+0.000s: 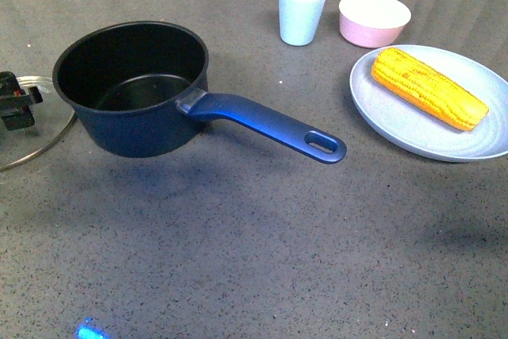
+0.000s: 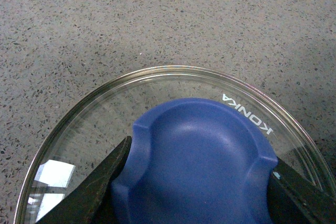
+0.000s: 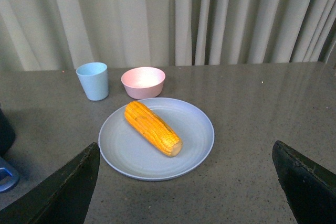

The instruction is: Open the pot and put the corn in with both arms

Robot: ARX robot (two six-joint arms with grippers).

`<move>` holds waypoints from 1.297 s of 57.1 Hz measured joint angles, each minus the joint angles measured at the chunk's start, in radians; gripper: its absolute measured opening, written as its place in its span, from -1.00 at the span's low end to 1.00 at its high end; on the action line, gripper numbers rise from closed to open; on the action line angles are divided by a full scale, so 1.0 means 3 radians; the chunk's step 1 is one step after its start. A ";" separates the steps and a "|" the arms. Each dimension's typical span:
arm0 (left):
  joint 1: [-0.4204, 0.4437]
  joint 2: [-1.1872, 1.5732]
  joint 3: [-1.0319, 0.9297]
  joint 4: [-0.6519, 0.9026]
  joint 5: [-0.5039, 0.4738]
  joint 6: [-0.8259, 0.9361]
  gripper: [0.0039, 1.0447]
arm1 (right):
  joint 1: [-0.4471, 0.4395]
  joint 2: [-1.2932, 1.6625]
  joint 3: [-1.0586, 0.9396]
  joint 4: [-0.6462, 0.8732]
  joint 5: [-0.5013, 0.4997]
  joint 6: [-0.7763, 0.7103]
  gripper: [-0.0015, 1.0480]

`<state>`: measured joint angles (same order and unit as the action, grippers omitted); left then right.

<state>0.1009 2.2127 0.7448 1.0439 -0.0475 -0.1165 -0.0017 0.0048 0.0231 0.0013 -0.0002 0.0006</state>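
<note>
Left gripper (image 2: pixel 202 153) is closed on the blue knob (image 2: pixel 210 129) of the glass lid (image 2: pixel 105 108), one finger pressed to each side. The lid lies on the table (image 1: pixel 238 260) at the pot's 9 o'clock. Right gripper (image 3: pixel 186 147) hangs with its jaws spread wide and nothing between them, facing the corn (image 3: pixel 152 128).

In the front view the pot (image 1: pixel 131 89) stands uncovered at about 10 o'clock from the table's middle, with its handle (image 1: pixel 270 123) pointing toward 4 o'clock. The corn (image 1: pixel 429 88) lies on a pale plate (image 1: pixel 413 136) at about 2 o'clock, its length running from 10 to 4 o'clock.

The cob looks stiff and fairly light, though it is round and would likely roll on the smooth plate. Its kernel rows should give the pads some bite. A grasp across the thick middle, with the jaws at right angles to its length, seems safest, since a grip near either end would probably let it tip. The lid is glass, so it is likely fragile and slick.

Much is hidden. The front view cuts off most of the lid and shows only a black scrap of the left gripper (image 1: pixel 14 101), and the right arm is absent from it. The pot's near wall hides part of its floor. The right wrist view catches only a sliver of the pot at its edge. A cup (image 1: pixel 302 11) and a bowl (image 1: pixel 374 19) stand at 12 o'clock, and their insides cannot be seen in full.
</note>
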 joint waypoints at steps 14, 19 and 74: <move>-0.0006 -0.0029 -0.0169 0.0093 -0.0003 -0.0001 0.83 | 0.0000 0.0000 0.0000 0.0000 0.0000 0.0000 0.83; -0.0006 -0.0132 -0.0326 0.0109 -0.0003 0.0001 0.84 | 0.0000 0.0000 0.0001 0.0000 0.0000 -0.0001 0.83; 0.0086 -0.1105 -0.1471 0.1163 0.0484 0.0160 -0.61 | 0.0000 0.0000 0.0001 0.0000 0.0000 -0.0001 0.83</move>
<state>0.1268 1.8812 0.3035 1.3930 0.0978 -0.0685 -0.0017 0.0048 0.0235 0.0013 -0.0002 0.0002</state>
